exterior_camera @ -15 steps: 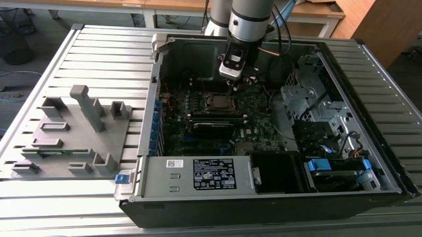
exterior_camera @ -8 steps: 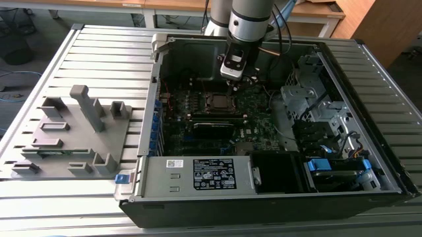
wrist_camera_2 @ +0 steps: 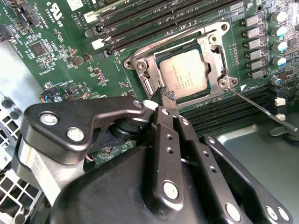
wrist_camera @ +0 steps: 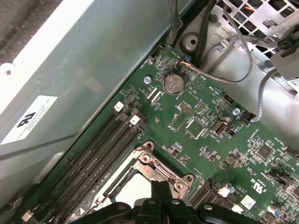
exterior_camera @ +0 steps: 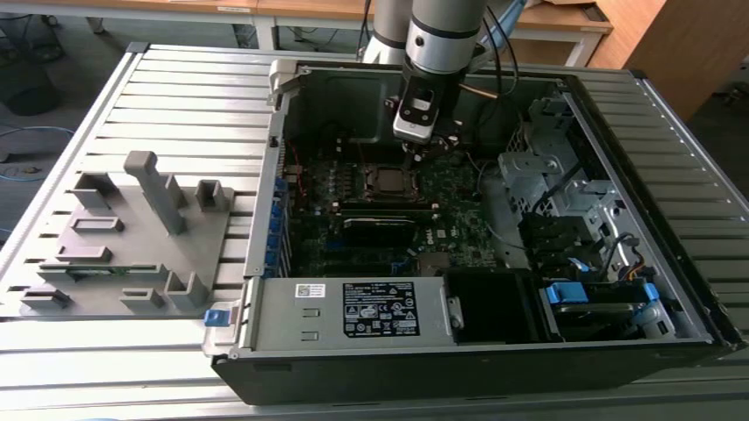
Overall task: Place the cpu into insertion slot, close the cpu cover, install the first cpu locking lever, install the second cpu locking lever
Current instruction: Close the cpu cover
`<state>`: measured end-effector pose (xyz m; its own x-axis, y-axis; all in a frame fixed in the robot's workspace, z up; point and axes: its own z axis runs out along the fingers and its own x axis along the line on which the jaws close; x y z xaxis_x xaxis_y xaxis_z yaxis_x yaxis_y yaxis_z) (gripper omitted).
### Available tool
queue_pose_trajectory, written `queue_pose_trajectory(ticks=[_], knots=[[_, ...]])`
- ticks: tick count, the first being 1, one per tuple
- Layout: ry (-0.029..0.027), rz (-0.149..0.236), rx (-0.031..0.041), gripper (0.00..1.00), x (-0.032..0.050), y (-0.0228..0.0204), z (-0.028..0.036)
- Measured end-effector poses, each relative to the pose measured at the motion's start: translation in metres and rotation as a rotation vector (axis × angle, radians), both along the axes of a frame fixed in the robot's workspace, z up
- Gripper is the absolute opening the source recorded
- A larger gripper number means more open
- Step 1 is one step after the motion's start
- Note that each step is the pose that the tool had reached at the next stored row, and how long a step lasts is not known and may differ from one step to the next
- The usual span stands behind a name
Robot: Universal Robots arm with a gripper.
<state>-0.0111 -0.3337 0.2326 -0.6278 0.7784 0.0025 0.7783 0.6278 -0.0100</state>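
Inside the open computer case [exterior_camera: 468, 373], over the dark green motherboard [wrist_camera_2: 88, 56] — the cpu [wrist_camera_2: 184, 70] lies seated in the insertion slot [exterior_camera: 390, 181], and the cpu cover [wrist_camera_2: 218, 65] lies flat around it, its window framing the chip. Step in hand, by judgement: a locking lever. One thin lever [wrist_camera_2: 264, 111] juts free beside the socket and calls for a press down and a tuck under its catch. The gripper [wrist_camera_2: 167, 95] — fingers drawn together, holding nothing — stands at the cover's edge; contact cannot be told.
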Motion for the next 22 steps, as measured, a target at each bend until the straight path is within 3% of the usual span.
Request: queue_pose_trajectory(ticks=[22], knots=[[0.0, 0.03, 0.0, 0.11, 0.0, 0.0, -0.0001]])
